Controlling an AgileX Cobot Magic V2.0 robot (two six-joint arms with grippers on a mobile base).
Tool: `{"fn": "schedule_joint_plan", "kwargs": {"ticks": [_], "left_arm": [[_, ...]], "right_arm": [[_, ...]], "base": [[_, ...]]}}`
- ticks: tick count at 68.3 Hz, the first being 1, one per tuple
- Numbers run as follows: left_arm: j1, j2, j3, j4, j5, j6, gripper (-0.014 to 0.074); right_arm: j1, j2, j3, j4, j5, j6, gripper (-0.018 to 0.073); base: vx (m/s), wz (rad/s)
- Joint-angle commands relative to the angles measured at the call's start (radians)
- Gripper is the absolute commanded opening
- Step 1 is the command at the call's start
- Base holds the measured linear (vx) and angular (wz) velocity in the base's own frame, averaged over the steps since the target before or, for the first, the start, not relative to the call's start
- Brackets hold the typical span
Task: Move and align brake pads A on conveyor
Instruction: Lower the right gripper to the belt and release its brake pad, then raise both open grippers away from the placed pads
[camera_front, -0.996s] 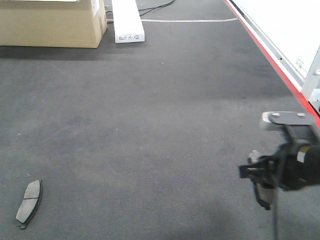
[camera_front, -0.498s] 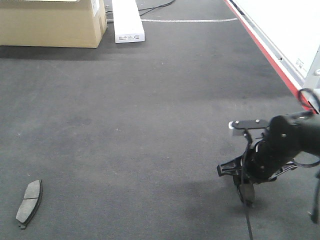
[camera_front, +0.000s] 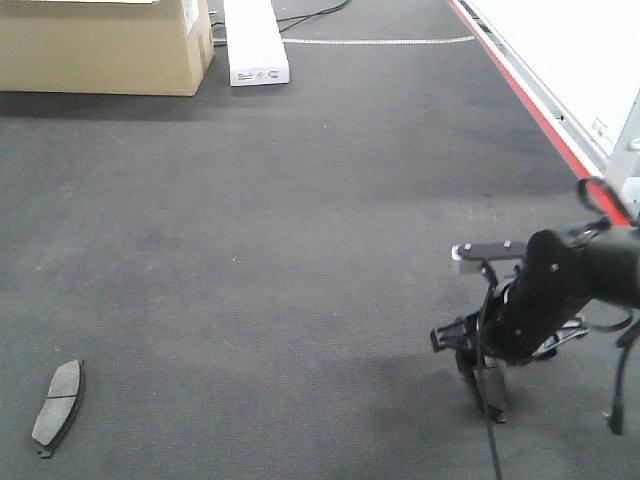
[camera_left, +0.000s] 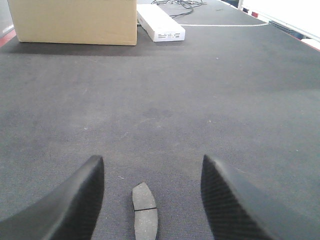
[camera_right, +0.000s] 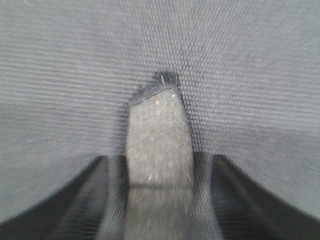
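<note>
The conveyor (camera_front: 300, 250) is stretching wide and open through the middle, with its red stripe (camera_front: 540, 115) running along the edge toward 2 o'clock. A cardboard box (camera_front: 100, 50) at 11 and a white case (camera_front: 255, 45) at 12 are bounding the far end, their print too small to read. At 4, the right gripper (camera_front: 485, 378) is releasing one pad (camera_right: 157, 140) upright. At 8, a second pad (camera_front: 58, 405) is lying flat before the left gripper (camera_left: 150, 165), jaws spread.
</note>
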Motion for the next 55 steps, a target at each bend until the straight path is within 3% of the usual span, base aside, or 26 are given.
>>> {"fn": "schedule_joint_plan", "kwargs": {"ticks": [1,18,55], "left_arm": [[-0.004,0.012,-0.024,-0.008,-0.078,-0.002,0.0422],[-0.004,0.012,-0.024,-0.008,-0.078,-0.002,0.0422],[-0.004,0.012,-0.024,-0.008,-0.078,-0.002,0.0422]], "right_arm": [[-0.001,-0.121,-0.009,-0.01,-0.024,0.0,0.0467],[-0.001,-0.439,0.146,-0.031,-0.116,-0.017,0.0466],[-0.001,-1.31,0.547,-0.041,-0.096,-0.027,0.0466]], "base": [[0.0,0.0],[0.0,0.0],[0.0,0.0]]}}
